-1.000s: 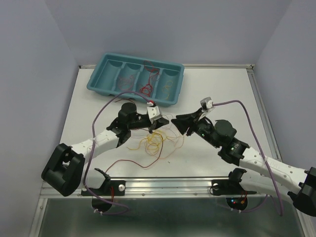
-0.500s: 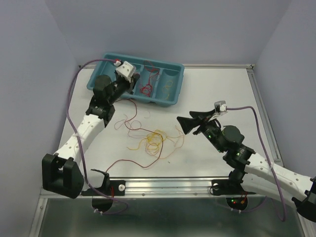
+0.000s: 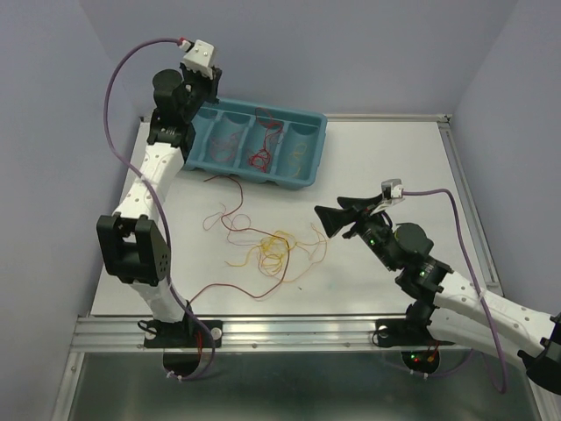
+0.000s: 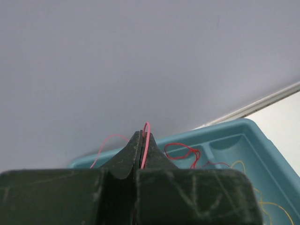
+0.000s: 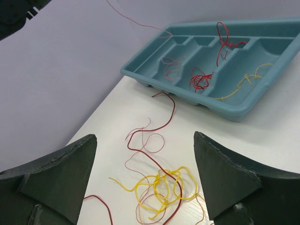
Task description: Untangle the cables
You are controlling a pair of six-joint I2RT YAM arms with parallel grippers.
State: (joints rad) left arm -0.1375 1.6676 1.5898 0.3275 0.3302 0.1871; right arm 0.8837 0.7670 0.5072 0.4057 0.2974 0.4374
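I am watching the left gripper (image 4: 142, 139) hanging high above the left end of the teal tray (image 3: 289, 180), its jaws pressed tight together and pinching a thin pink-red cable (image 4: 147, 133) that is arching just over the fingertips. In the right wrist view that strand is slanting down from the upper left to the rim of the tray's leftmost compartment. The right gripper (image 5: 143, 145) is hovering over the white table (image 3: 386, 149) with its jaws spread wide and nothing between them, pointing toward the tangle of cables (image 3: 276, 250) lying near the middle of the table and not touching it. In that tangle, yellow loops (image 5: 161, 185) are crossing orange and red strands, and a dark red cable (image 3: 223, 289) is curling away toward the near-left side. Another red strand (image 5: 164, 112) is trailing from just beside the tray's front wall down into the pile. Inside the tray I am seeing a red bundle (image 3: 259, 159) in the third compartment from the left, a yellow cable (image 3: 298, 158) in the rightmost one, and faint pinkish strands (image 5: 172, 65) in the second.
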